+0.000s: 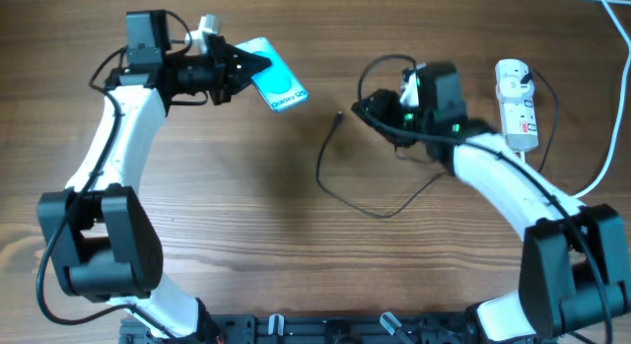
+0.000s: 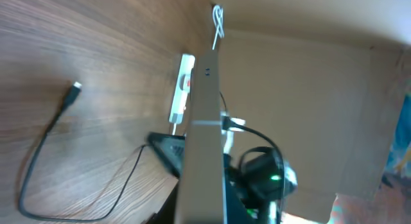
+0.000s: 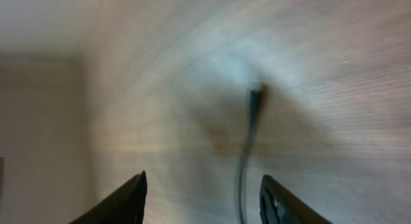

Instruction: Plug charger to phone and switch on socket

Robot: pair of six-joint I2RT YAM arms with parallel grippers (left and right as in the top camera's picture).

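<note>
My left gripper (image 1: 242, 66) is shut on the phone (image 1: 275, 81), a flat phone with a turquoise screen, held tilted above the table at the upper left. In the left wrist view the phone (image 2: 204, 140) shows edge-on. The charger, a thin black cable (image 1: 340, 186), loops on the table; its connector tip (image 1: 338, 115) lies free, also in the left wrist view (image 2: 75, 87) and right wrist view (image 3: 257, 99). My right gripper (image 3: 202, 189) is open, above the table to the right of the tip, not yet around the cable. The white socket (image 1: 516, 103) lies at the right.
A thicker white cable (image 1: 613, 107) runs along the right edge of the table. A white plug with a black wire sits in the socket's far end (image 1: 520, 76). The socket also shows in the left wrist view (image 2: 181, 89).
</note>
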